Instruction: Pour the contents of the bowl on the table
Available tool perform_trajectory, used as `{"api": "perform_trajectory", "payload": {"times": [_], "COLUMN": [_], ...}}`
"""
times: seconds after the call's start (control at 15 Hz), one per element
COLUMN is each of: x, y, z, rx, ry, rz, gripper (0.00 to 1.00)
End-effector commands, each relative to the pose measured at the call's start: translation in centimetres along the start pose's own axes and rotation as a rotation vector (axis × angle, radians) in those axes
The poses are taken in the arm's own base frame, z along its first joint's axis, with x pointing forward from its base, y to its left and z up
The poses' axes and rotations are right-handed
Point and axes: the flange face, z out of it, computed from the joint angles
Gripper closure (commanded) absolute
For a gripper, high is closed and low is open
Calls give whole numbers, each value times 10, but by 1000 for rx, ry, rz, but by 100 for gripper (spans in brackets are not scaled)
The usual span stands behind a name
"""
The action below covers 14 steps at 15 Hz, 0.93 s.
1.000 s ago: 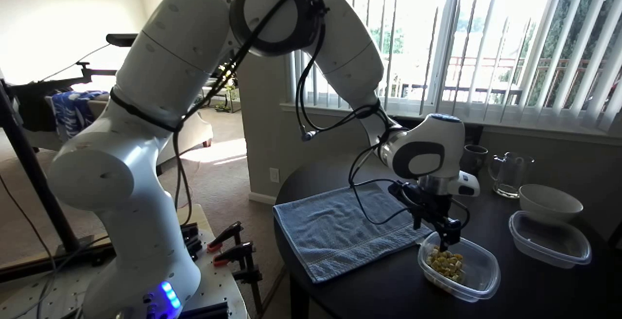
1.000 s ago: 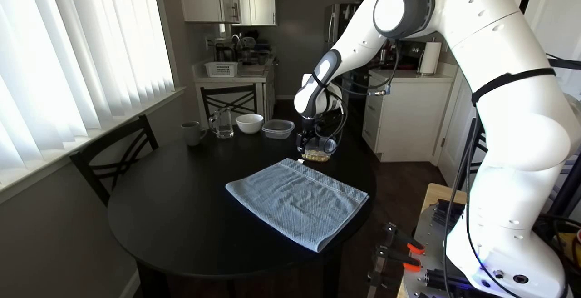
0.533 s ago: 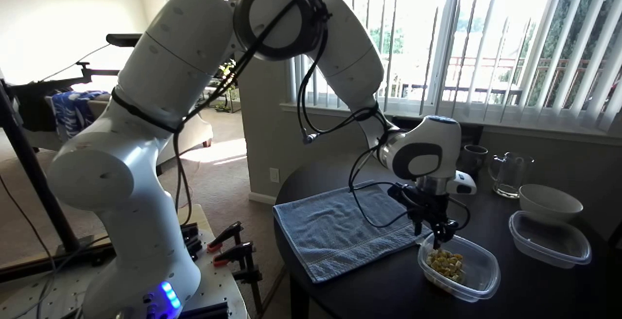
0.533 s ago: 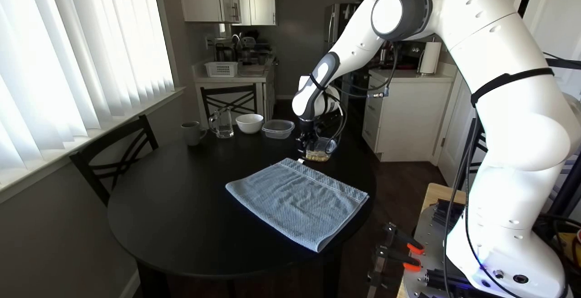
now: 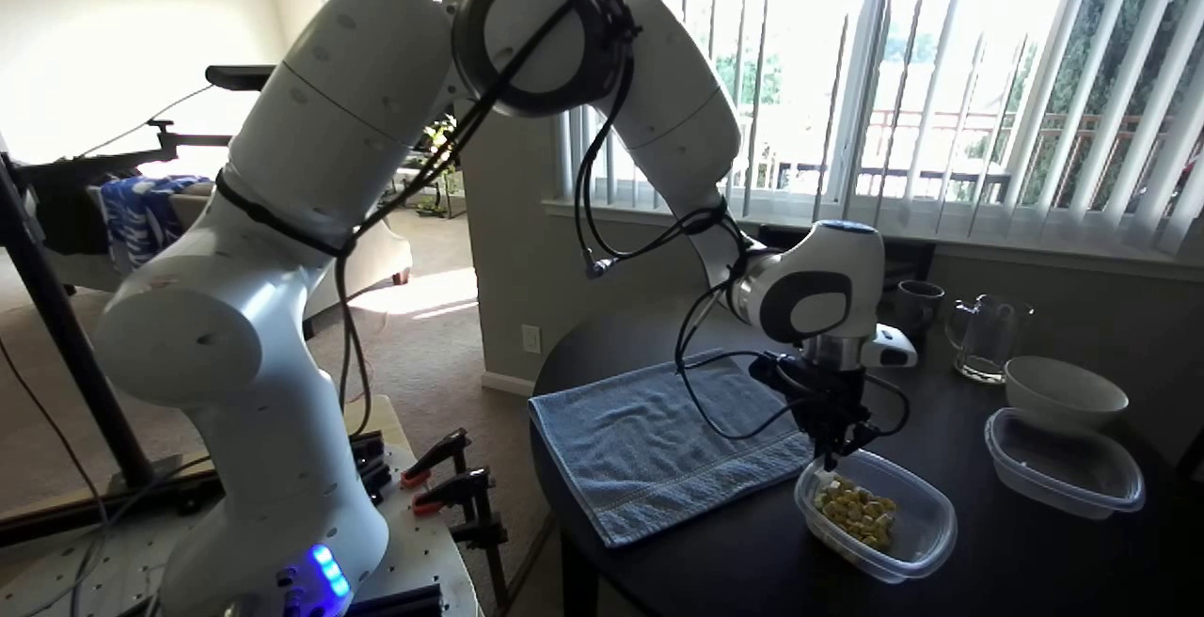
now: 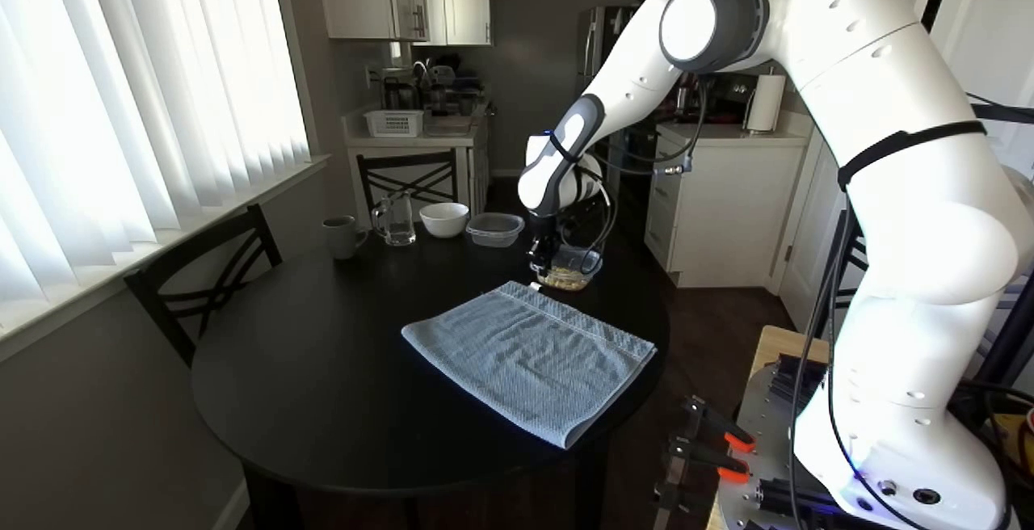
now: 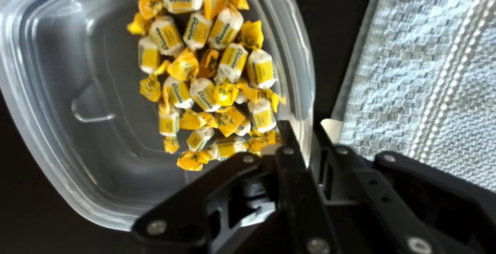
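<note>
my gripper is pinching the bowl by one side; i'm risking it twisting loose under those candies.

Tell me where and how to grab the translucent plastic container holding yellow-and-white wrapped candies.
I'd grip the container from above, by the rim facing the blue-grey cloth towel. Its open top and thin wall suit one finger inside, one outside, as the black gripper has it; the candies bunch nearby, likely keeping weight close.
</note>
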Motion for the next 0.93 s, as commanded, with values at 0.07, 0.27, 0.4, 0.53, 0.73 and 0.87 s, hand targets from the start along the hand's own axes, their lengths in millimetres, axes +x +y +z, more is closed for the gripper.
{"api": "perform_trajectory", "payload": {"times": [0.07, 0.27, 0.4, 0.53, 0.73, 0.87], "x": [-1, -5, -10, -17, -22, -22], "y": [-15, -29, -42, -59, -92, -116], "z": [-10, -26, -42, -60, -79, -87], "rx": [-20, -17, -36, -53, -53, -53], "ry": [8, 4, -9, -27, -65, -94], "rz": [-25, 36, 92, 142, 175, 181], "gripper": [98, 98, 98, 98, 98, 98]}}
